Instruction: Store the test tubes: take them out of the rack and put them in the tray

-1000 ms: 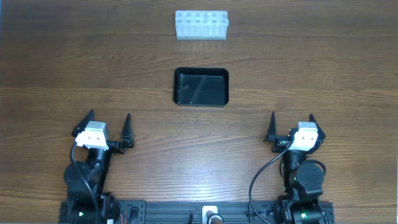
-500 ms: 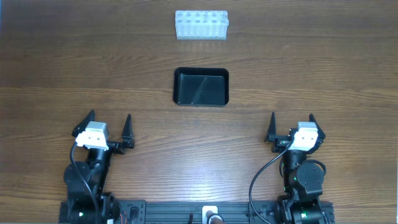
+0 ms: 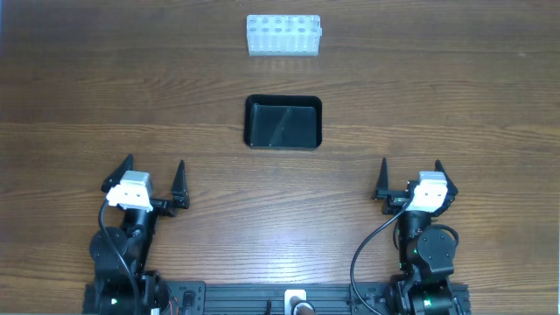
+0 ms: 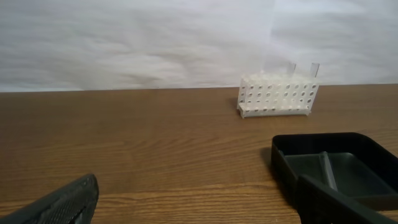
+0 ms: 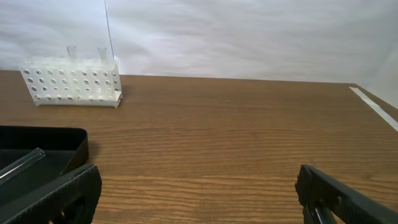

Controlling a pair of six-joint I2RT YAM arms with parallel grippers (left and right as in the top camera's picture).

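A white test tube rack stands at the far middle of the wooden table, with two clear tubes sticking up from it; the rack and its tubes also face the right wrist camera. In front of it lies a black tray with one clear tube inside, the same tube lying in the tray. My left gripper rests open near the front left, well short of the tray. My right gripper rests open near the front right, with nothing between its fingers.
A white backdrop rises behind the table's far edge. A strip of pale tape marks the table at the far right. Bare wood stretches between the grippers and the tray.
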